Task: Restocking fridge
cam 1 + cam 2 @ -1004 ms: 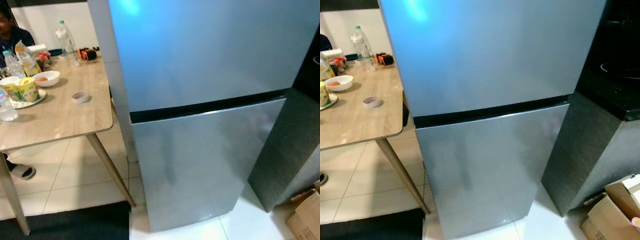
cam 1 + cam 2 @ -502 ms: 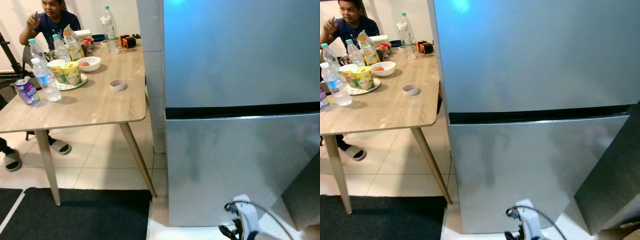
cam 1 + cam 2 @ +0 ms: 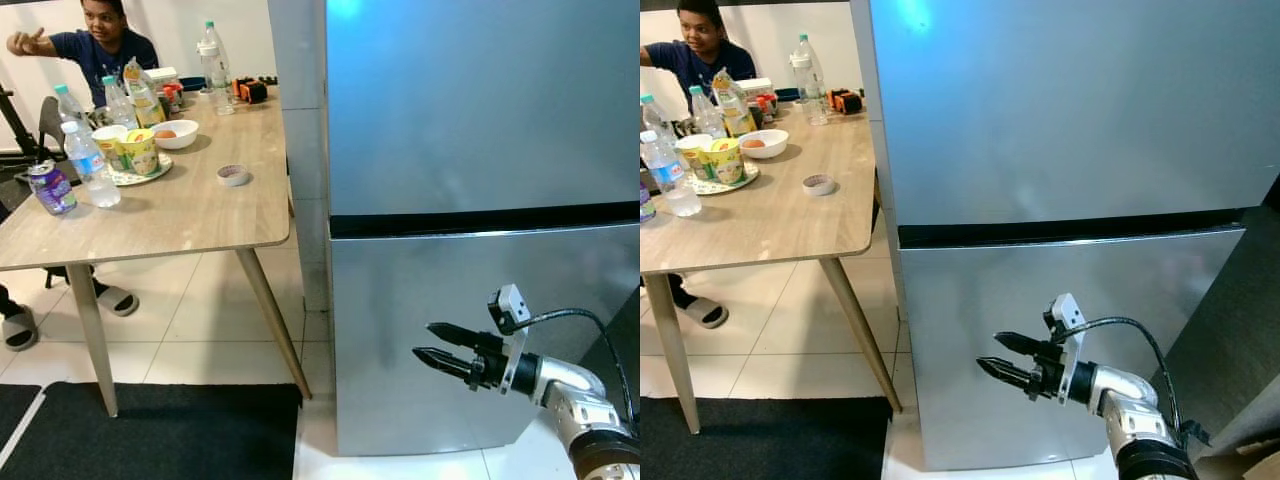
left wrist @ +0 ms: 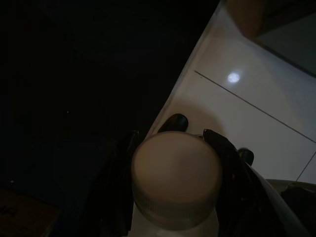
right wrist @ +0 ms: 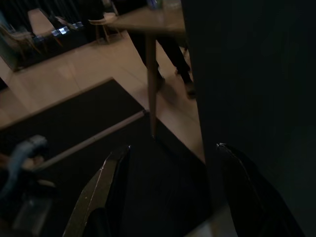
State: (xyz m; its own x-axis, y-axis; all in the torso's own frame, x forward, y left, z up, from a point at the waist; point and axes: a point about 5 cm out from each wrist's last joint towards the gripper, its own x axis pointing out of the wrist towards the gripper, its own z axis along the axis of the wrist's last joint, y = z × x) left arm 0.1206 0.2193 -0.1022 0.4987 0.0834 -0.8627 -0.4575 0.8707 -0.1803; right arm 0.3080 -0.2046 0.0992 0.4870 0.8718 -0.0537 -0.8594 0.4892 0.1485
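Right hand (image 3: 992,356), fingers spread, points at closed fridge (image 3: 1060,330) lower door for opening; left hand (image 4: 173,143) pinches bottle (image 4: 175,177) for restocking

A plain silver-grey two-door fridge (image 3: 480,200) with a black seam is standing beside a pale wood-grain table (image 3: 180,205), over white floor tiles (image 3: 190,330) and a black mat (image 3: 150,430).

- Fridge (image 3: 480,200): tall, silver, two doors, both shut, standing just beside the wooden table (image 3: 190,205).
- Bottle (image 4: 175,180): pale round cap, clamped between black fingers (image 4: 224,153).
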